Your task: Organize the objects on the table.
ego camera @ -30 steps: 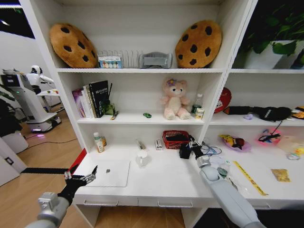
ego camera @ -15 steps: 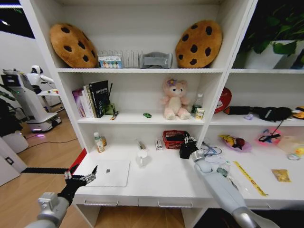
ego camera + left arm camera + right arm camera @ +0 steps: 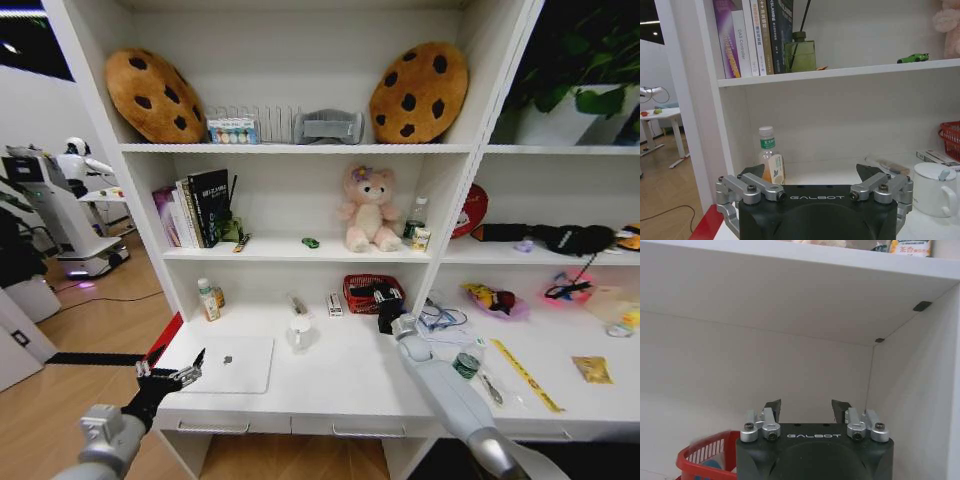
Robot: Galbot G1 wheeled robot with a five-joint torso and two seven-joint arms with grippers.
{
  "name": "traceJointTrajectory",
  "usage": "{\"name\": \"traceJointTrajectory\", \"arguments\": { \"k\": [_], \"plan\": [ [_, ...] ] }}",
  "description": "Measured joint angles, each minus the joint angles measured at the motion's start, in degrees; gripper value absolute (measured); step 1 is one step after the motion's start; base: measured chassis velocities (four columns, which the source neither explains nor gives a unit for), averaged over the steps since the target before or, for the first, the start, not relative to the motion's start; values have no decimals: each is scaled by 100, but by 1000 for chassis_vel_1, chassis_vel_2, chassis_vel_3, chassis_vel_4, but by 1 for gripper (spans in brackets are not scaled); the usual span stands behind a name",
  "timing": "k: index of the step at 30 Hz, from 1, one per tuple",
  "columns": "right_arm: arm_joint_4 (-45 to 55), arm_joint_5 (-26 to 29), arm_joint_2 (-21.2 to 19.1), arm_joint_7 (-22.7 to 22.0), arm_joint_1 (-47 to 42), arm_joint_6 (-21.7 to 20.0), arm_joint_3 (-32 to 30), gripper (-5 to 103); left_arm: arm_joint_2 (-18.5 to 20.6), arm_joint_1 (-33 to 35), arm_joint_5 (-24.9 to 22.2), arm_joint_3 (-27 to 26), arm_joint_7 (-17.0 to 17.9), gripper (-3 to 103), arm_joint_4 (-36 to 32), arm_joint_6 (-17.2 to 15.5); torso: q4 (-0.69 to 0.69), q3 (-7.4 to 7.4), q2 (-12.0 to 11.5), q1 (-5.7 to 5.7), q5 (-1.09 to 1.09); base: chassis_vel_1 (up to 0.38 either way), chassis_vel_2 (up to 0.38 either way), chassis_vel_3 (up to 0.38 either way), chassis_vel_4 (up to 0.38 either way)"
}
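- White shelving backs the long table (image 3: 330, 385) in the head view. Your silver laptop (image 3: 232, 364) lies flat near the table's front left corner, and a small green toy (image 3: 311, 242) sits on the middle shelf beside the pink bear (image 3: 367, 210).
- Over the last second your right gripper (image 3: 389, 312) has shifted a little left near the back edge. It now sits against the red mesh basket (image 3: 370, 293) under the shelf. It carries nothing, so I judge this a reach and not yet a pick-up.
- Your left gripper (image 3: 168, 378) has stayed put off the front left corner, beside the laptop, jaws apart.
- Open room: the middle of the table in front of the white mug (image 3: 299, 333) is bare. The right part of the table is crowded with loose items.
- Left wrist view: the left gripper (image 3: 816, 176) has its jaws released and empty. Past them stand a small bottle (image 3: 769, 161) by the shelf wall and the mug (image 3: 936, 188); the green toy (image 3: 913, 58) rests on the shelf above.
- Right wrist view: the right gripper (image 3: 806, 407) has its jaws spread with nothing between them. The basket (image 3: 707, 457) rim is just beside it.
- The shelf underside is overhead and a side wall is near, so you have little space to lift or swing there.
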State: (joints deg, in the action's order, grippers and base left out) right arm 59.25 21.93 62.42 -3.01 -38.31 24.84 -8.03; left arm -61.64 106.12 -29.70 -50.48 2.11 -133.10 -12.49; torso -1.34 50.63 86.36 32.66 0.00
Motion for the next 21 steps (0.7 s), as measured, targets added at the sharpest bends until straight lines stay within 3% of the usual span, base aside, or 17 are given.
{"name": "traceJointTrajectory", "arguments": {
  "k": [2,5,6,11,17,20,21],
  "plan": [
    [147,75,-81,1,-103,-47,-10,61,0,0,0,0,0,100,-1,0,0,0,0,0,0,0,0,0,0],
    [512,143,-198,1,-394,-17,-59,78,0,0,0,0,0,100,0,0,-1,0,0,-1,1,0,0,0,0],
    [512,143,-198,1,-394,-17,-59,78,0,0,0,0,0,100,0,0,-1,0,0,-1,1,0,0,0,0],
    [775,71,-279,-81,-646,108,-178,97,0,0,0,0,0,100,0,0,0,0,1,-1,2,0,0,0,0],
    [1160,126,-400,-178,-769,61,-234,100,0,0,0,0,0,100,0,0,1,0,0,-1,1,0,0,0,0],
    [1515,239,-477,-222,-908,-121,-240,100,0,0,0,0,0,100,0,0,1,0,1,-1,-1,0,0,0,0],
    [1782,374,-522,-318,-1028,-421,-227,100,0,0,0,0,0,100,-1,0,0,0,1,-2,0,0,0,0,0]
  ]
}}
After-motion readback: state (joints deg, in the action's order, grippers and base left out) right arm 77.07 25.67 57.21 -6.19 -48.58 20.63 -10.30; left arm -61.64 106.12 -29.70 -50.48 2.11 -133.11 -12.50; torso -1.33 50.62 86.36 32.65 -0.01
